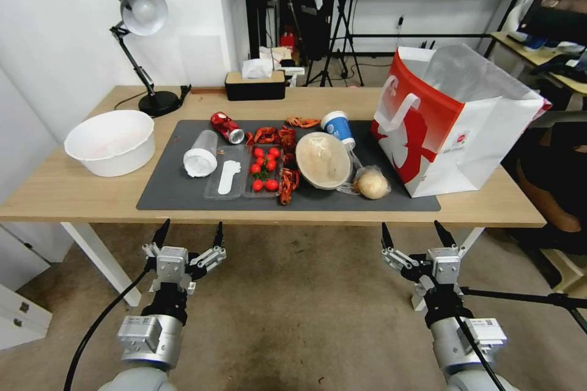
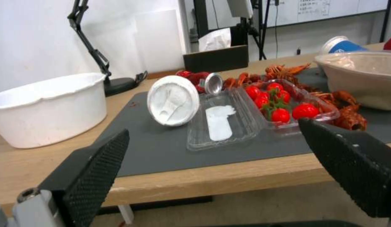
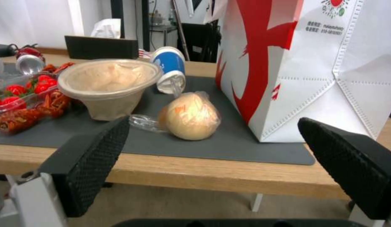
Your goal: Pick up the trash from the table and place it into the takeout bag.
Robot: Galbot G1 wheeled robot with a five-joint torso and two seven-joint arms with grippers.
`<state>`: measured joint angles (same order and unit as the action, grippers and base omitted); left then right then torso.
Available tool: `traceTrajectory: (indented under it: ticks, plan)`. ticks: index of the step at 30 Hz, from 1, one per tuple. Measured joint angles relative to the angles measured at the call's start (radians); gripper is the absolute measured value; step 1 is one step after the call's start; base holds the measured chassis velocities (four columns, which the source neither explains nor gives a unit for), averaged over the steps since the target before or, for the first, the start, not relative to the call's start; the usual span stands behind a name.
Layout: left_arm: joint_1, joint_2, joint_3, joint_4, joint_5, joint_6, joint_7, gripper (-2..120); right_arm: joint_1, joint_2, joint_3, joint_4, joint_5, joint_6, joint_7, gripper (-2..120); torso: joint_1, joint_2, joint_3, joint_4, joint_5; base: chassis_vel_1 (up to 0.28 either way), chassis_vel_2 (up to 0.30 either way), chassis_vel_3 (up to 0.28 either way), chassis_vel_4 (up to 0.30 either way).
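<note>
You see a long wooden bench with a dark grey mat, a white basin, a black lamp, a tissue box and the takeout bag on it.

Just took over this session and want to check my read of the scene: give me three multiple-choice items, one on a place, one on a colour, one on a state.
1. Where does the takeout bag stand?
A. On the table's right end, partly on the mat
B. On the floor
C. Inside the white basin

2. What colour is the crushed can?
A. Green
B. Red
C. Yellow

3. How are the two grippers?
A. Both shut on trash
B. Left shut on the bowl, right open
C. Both open and empty, in front of the table's near edge

Answers:
1. A, the bag sits upright on the desk top, its left part over the dark mat.
2. B, the can lying at the mat's far side is red.
3. C, the left gripper and right gripper have spread fingers with nothing between them.
</note>
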<state>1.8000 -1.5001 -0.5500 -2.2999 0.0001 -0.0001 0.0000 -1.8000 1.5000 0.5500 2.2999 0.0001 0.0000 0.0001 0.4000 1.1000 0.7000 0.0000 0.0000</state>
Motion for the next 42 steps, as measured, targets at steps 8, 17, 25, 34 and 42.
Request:
traceTrajectory:
  ticks: [8,17,25,34,42]
  plan:
    - [0.000,0.000,0.000,0.000,0.000,0.000,0.000,100,0.000,0.000,0.000,0.000,0.000,0.000,0.000,100,0.000,0.000,0.000,0.0000,0.0000,0.000,0.000,0.000,0.000]
    - [0.000,0.000,0.000,0.000,0.000,0.000,0.000,100,0.000,0.000,0.000,0.000,0.000,0.000,0.000,100,0.000,0.000,0.000,0.0000,0.0000,0.000,0.000,0.000,0.000]
    - [0.000,0.000,0.000,0.000,0.000,0.000,0.000,100,0.000,0.000,0.000,0.000,0.000,0.000,0.000,100,0.000,0.000,0.000,0.0000,-0.0001,0.000,0.000,0.000,0.000]
    - [-0.058,-0.014,-0.052,-0.014,-0.077,0.143,-0.001,100,0.084,-0.015,0.000,0.002,0.065,-0.136,0.021,100,0.000,0.000,0.000,0.0003,0.0002,0.000,0.000,0.000,0.000]
    - [-0.129,-0.030,-0.125,-0.032,-0.198,0.331,-0.008,100,0.212,-0.048,-0.007,0.003,0.182,-0.349,0.061,100,0.000,0.000,0.000,0.0000,0.0000,0.000,0.000,0.000,0.000]
